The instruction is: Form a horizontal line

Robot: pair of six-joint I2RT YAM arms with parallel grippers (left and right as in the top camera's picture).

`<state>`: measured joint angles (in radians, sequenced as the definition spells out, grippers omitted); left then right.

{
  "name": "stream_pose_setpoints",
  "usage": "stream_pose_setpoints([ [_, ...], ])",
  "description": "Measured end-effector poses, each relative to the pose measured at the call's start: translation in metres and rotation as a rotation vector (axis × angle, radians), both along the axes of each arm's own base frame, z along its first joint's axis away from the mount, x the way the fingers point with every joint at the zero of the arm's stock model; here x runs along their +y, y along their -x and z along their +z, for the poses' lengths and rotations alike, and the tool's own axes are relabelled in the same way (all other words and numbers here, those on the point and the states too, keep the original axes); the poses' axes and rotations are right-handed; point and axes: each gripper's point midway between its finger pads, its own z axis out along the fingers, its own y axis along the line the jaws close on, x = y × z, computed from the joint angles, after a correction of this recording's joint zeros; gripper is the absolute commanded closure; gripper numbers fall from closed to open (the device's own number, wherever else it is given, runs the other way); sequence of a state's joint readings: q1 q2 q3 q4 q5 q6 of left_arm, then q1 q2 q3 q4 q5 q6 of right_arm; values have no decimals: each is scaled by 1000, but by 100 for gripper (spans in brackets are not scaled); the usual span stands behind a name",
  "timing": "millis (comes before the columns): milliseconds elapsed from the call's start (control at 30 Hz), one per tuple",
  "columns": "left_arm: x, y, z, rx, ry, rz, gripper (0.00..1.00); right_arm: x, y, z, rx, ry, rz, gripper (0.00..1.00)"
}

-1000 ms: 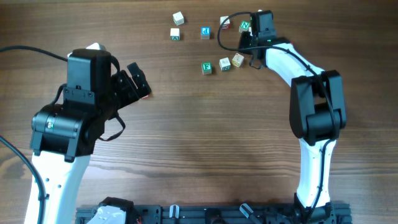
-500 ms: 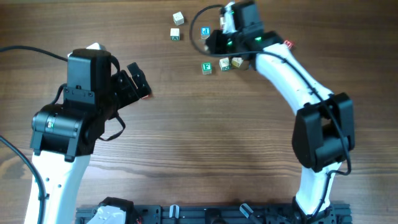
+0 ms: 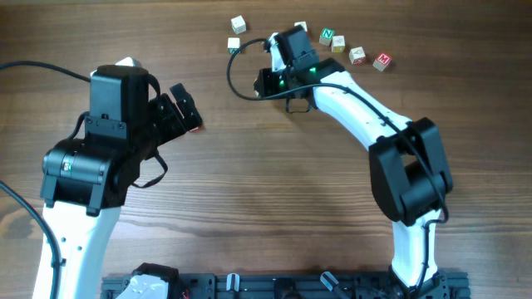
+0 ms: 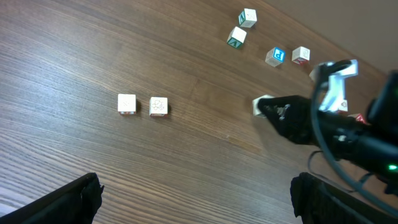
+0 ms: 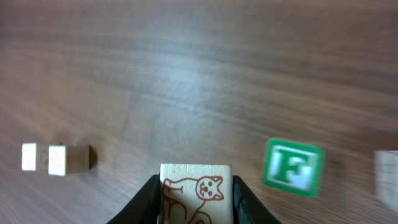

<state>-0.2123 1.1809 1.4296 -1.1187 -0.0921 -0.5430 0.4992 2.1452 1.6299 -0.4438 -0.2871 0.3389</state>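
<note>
The horizontal line (image 4: 158,106) stood at two pale cubes, side by side with a thin gap between them, on the left part of the worktop (image 4: 186,162); in the overhead view the left arm (image 3: 91,166) covered them. To their right lay a broad stretch of bare wood. At its far side, level with the row, the right gripper (image 5: 194,202) hung low, its fingers (image 5: 151,199) pinching a cat-picture cube (image 5: 194,186) by two opposite faces. The right arm (image 3: 357,100) rose from the near edge, bent at the elbow and stretched leftward across the far middle, fingers pointing left. The left arm was folded at the left, its wrist above the row; the left gripper (image 3: 184,106) had its fingers spread wide. Near the held cube sat a green F cube (image 5: 292,167), with another, blurred, at the picture's right edge. A blue-lettered cube (image 4: 275,56) lay behind the right wrist. Along the far side the overhead view showed seven others: two left of the right wrist, one beside it, and four in a slanting string to the right, ending in a red M cube (image 3: 382,61)
</note>
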Motion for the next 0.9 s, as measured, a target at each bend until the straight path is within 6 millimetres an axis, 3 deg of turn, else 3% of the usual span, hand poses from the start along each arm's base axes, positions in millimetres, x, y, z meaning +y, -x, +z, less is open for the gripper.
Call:
stream_pose_setpoints([
  [200, 0, 0, 0, 0, 0, 0, 0, 59, 29, 3, -59, -34, 148, 79],
  [367, 0, 0, 0, 0, 0, 0, 0, 82, 32, -22, -82, -21, 163, 79],
  [600, 0, 0, 0, 0, 0, 0, 0, 75, 27, -54, -32, 24, 39, 79],
  [800, 0, 0, 0, 1, 0, 0, 0, 74, 26, -54, -29, 24, 30, 78],
  [900, 5, 12, -10, 60, -50, -20, 0, 73, 27, -55, -17, 24, 20, 78],
])
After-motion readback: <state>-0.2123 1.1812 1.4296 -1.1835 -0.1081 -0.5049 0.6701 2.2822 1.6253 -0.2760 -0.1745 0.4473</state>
